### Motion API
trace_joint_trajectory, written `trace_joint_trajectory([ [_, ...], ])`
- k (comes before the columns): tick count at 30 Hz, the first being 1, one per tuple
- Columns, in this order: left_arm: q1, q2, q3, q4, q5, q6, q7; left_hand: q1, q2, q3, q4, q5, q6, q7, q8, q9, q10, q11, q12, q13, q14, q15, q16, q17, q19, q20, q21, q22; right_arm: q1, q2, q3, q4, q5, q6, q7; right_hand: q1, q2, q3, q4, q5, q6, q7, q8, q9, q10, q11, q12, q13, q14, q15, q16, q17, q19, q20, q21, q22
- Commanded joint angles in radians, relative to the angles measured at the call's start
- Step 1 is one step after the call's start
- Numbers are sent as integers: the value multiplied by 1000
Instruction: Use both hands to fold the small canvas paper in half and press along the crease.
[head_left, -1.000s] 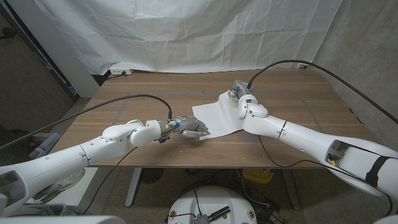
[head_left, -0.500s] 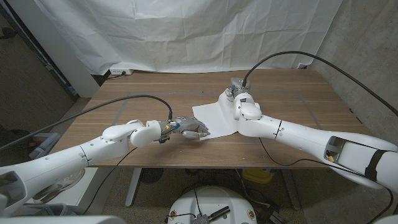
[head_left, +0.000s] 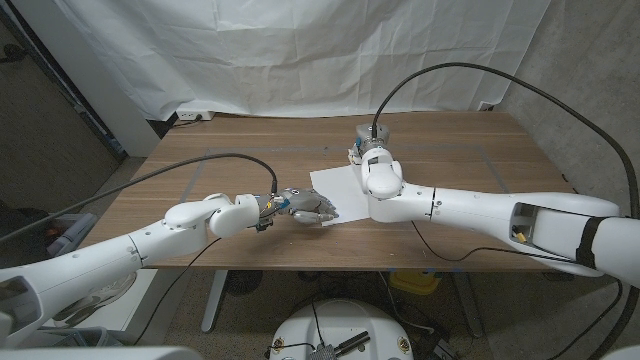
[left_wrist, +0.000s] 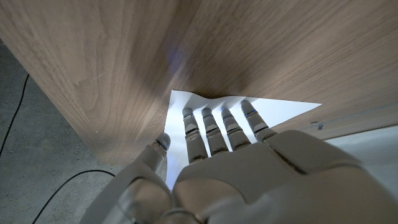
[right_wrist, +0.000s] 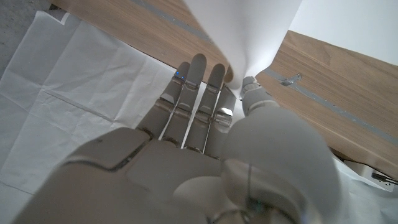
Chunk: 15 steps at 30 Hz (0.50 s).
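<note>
Head view: wooden table (head_left: 200, 165), white backdrop (head_left: 300, 50).

Small canvas paper (head_left: 340, 192): one white sheet, partly lifted.
Lies near the middle of the wooden table. Its near corner is flat on the wood; its far edge is raised off the surface. Seen close, the sheet is plain and unmarked.

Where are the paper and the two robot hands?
paper (head_left: 340, 190), head view, flat middle part
left robot hand (head_left: 312, 207), head view, its back
right robot hand (right_wrist: 199, 93), right wrist view, its fingers
</note>
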Motion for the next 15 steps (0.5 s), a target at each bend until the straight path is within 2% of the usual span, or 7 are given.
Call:
trace_joint_trajectory([
  [1,-2,-6,2,5,3,1,-7,0,48,9,0,6,142,129,18,146,70,-6,6,63,2,-78,-2,-1,7,-1,0,4,53,29,-47,-8,36,-15,57,16,3,-3,-2,-3,0,-5,0,1,0,-3,9,8,20,-150,17,15,21,-2,15,3],
  [15,-3,-10,3,10,5,-2,-7,0,48,11,0,6,141,130,19,146,70,-7,5,63,2,-77,-2,-1,8,-2,-3,5,35,22,9,-41,120,49,44,22,8,-8,0,-7,-5,0,0,5,-5,-2,17,18,23,-150,28,27,29,-1,29,9],
])
